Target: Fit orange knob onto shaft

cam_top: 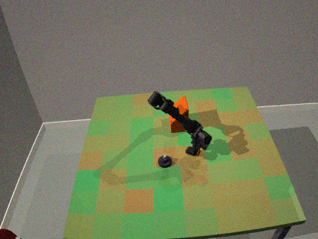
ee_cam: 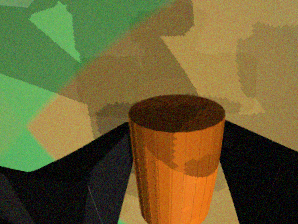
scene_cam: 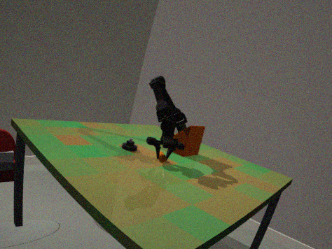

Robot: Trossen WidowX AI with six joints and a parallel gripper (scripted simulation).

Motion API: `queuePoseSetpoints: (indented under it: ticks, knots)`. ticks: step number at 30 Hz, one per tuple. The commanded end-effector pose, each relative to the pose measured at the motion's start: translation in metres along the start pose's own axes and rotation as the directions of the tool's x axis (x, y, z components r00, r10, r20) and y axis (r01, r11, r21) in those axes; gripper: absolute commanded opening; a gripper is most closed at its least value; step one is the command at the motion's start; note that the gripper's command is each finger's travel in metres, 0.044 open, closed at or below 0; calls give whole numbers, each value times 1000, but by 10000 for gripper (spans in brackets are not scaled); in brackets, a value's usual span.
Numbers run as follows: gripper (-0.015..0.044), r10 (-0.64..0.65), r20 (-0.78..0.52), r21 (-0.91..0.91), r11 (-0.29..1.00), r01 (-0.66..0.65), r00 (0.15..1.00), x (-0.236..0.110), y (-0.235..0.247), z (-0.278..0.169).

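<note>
We see the gripper [ee_cam: 176, 169] closed about halfway on the orange knob [ee_cam: 176, 163], its dark fingers pressed to both sides. The knob lies low on the checkered green and tan surface [cam_top: 235, 188], near the round pedestal [cam_top: 164, 162] with its silver shaft [cam_top: 164, 156], but apart from it. An orange block [cam_top: 178, 111] sits behind the arm [cam_top: 178, 115]. We can read no writing or labels anywhere.
</note>
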State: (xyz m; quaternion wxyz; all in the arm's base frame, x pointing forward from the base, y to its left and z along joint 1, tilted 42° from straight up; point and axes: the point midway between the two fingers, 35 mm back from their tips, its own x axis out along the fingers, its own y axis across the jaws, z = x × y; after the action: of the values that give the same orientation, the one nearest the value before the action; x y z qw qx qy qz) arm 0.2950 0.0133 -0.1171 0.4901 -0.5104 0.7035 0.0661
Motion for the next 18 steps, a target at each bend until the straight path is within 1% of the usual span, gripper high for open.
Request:
queuePoseSetpoints:
  ticks: [1,10,18]
  knots:
    - [179,6,46,-2,1000,-6,999,-2,0,-3]
    - [179,8,207,-2,1000,-7,978,-8,0,-11]
    - [179,9,339,-3,1000,-8,941,-12,1,-19]
